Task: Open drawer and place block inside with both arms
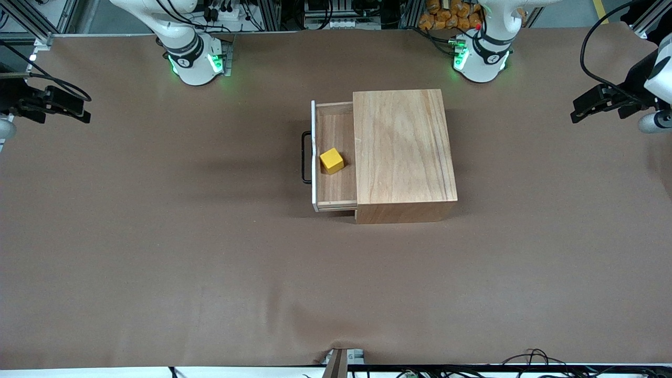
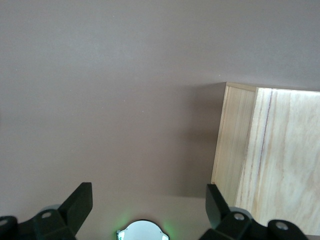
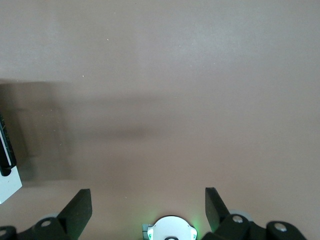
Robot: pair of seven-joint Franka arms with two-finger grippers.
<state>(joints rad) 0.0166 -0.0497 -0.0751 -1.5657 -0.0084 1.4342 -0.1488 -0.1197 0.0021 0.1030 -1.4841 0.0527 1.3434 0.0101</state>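
The wooden box (image 1: 404,149) stands mid-table. Its drawer (image 1: 336,191) is pulled out toward the right arm's end, with the white front panel and black handle (image 1: 305,157) showing. The yellow block (image 1: 332,160) lies inside the drawer, near the front panel. My left gripper (image 1: 583,107) is open and empty, up at the left arm's end of the table; its wrist view (image 2: 148,192) shows the box (image 2: 280,160) to one side. My right gripper (image 1: 79,110) is open and empty, up at the right arm's end; its wrist view (image 3: 148,197) shows a corner of the drawer front (image 3: 9,182).
A brown mat (image 1: 210,252) covers the table. The two green-lit arm bases (image 1: 197,63) (image 1: 480,58) stand along the edge farthest from the front camera. Cables lie along the nearest edge (image 1: 525,362).
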